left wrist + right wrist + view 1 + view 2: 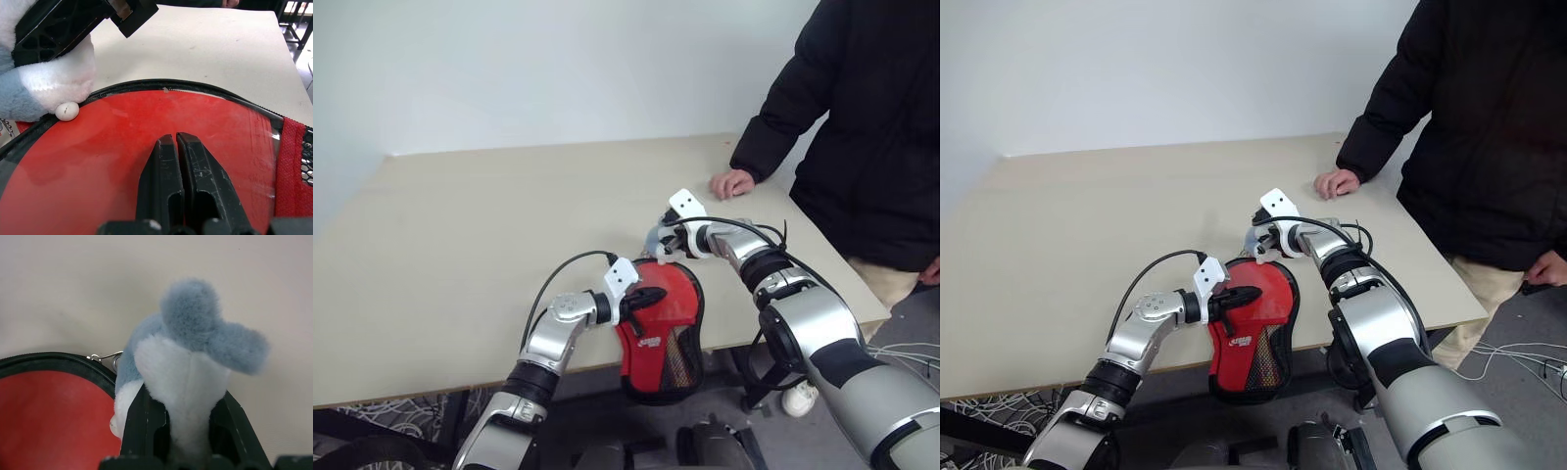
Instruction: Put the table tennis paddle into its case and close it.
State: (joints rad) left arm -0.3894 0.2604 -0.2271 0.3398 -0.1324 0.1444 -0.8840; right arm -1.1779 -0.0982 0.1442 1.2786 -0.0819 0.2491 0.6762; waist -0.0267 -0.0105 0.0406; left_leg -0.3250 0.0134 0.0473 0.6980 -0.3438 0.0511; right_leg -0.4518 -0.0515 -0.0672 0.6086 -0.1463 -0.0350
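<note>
Red fabric with black trim marks the case [661, 328], which lies at the near edge of the pale tabletop [460, 245], its rounded part on the surface and its narrower end, with the black mesh pocket and a small white logo, hanging out over that edge. The black zip rim runs around the rounded end. The table tennis paddle cannot be picked out as a separate thing in any view; whether it is already inside the case cannot be told.

The left gripper [651, 297] lies over the red face of the case with its jaws pressed fully together; in the left wrist view the two black fingers [168, 186] meet with no gap above the red surface, and whether they pinch any fabric is unclear.

The right gripper [181, 426] is at the far side of the case's rounded end, toward the far right corner of the tabletop. Its jaws are nearly closed, clamped on a small grey-and-white plush charm [190, 347], a soft lump with a grey top and white underside. A small metal clip [105, 357] joins the plush to the black rim of the case, and the plush sits just beside that rim.

A person in a black jacket [862, 127] stands at the right edge of the tabletop, one hand [731, 183] resting on the surface well apart from the case.
</note>
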